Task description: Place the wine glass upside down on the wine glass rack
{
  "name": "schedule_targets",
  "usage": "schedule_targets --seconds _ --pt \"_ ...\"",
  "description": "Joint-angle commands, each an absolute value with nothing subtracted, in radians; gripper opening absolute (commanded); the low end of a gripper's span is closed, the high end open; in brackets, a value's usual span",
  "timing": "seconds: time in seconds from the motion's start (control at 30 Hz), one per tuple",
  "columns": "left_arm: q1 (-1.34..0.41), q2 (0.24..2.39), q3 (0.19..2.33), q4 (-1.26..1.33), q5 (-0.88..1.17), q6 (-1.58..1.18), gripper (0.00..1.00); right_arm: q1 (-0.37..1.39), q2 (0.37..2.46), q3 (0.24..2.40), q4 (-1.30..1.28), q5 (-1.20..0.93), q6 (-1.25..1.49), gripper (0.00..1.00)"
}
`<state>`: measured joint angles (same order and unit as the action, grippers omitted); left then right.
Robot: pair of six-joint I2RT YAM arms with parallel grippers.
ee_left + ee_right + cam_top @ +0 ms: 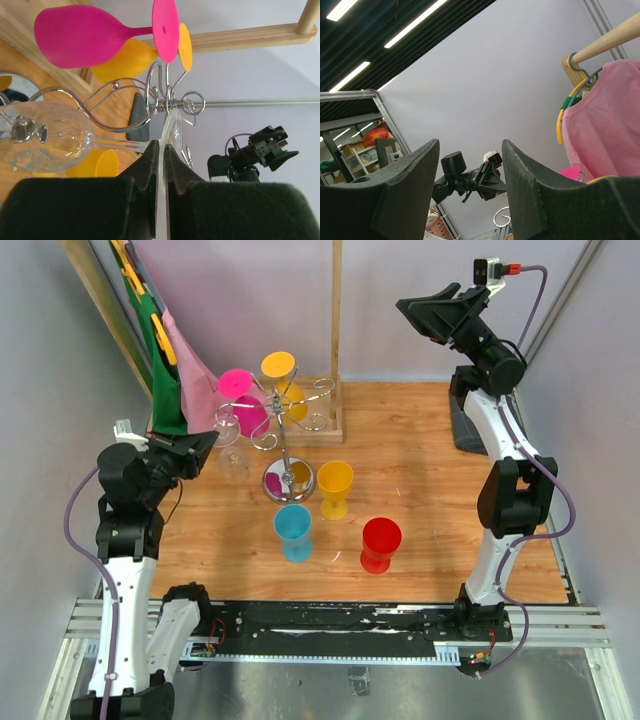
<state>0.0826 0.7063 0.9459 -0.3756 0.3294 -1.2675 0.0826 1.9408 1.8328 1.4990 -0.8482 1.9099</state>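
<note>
The wine glass is clear, and its thin foot is pinched between my left gripper's black pads. That left gripper is shut on the foot well to the left of the hub of the silver wire wine glass rack. The stem crosses one curled arm; whether it rests on the arm I cannot tell. From above, the wine glass sits at the rack's left side, by my left gripper. The rack also carries a pink glass and an orange one. My right gripper is open, raised high at the back right.
Yellow, blue and red goblets stand on the wooden table in front of the rack's round base. A wooden post rises behind the rack. Pink and green garments hang at the back left.
</note>
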Motion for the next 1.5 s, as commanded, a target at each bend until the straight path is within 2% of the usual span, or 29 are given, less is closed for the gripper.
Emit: schedule_targets --seconds 0.0,0.63,1.47 --pt "0.08 0.729 0.968 -0.259 0.384 -1.247 0.0 0.063 1.896 1.817 1.558 -0.845 1.892 0.54" --pt "0.045 0.887 1.058 -0.176 0.503 -1.189 0.0 0.06 1.919 1.813 1.56 -0.838 1.896 0.54" --pt "0.035 0.999 1.127 -0.113 0.428 -1.207 0.0 0.058 1.907 1.785 1.558 -0.851 1.883 0.53"
